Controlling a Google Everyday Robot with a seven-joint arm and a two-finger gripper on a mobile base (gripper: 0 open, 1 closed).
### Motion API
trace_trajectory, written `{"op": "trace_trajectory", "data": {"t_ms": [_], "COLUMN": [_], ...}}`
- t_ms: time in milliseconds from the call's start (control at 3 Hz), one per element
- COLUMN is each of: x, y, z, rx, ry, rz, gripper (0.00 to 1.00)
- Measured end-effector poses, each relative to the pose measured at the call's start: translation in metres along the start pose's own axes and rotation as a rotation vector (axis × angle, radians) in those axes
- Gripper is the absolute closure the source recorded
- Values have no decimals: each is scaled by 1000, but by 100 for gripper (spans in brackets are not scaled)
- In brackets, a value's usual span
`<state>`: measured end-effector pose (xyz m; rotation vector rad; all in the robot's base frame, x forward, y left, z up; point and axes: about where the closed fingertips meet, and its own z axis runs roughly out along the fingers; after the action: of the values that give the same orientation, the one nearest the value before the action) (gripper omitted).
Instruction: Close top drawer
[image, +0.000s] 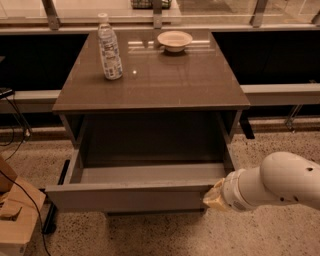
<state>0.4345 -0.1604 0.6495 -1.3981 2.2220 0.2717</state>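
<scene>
The top drawer (132, 196) is pulled far out of the grey cabinet, its wide flat front panel toward me and its light grey floor (150, 174) bare. My white arm reaches in from the lower right. The gripper (212, 197) is at the right end of the drawer's front panel, touching or nearly touching it.
On the cabinet top (160, 80) stand a clear water bottle (109, 47) at back left and a small white bowl (174, 40) at the back. A cardboard box (12, 220) and cables lie on the speckled floor at lower left. A low ledge runs behind the cabinet.
</scene>
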Motion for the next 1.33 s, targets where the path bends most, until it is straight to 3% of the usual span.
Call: {"op": "trace_trajectory", "data": {"t_ms": [333, 667, 1000, 1333], "x": [1, -31, -45, -54], "y": [1, -35, -53, -55], "z": [-1, 0, -2, 11], "rx": [0, 48, 72, 100], "ry": [0, -94, -133, -125], "rz": [0, -41, -63, -99], "gripper": [100, 100, 100, 100]}}
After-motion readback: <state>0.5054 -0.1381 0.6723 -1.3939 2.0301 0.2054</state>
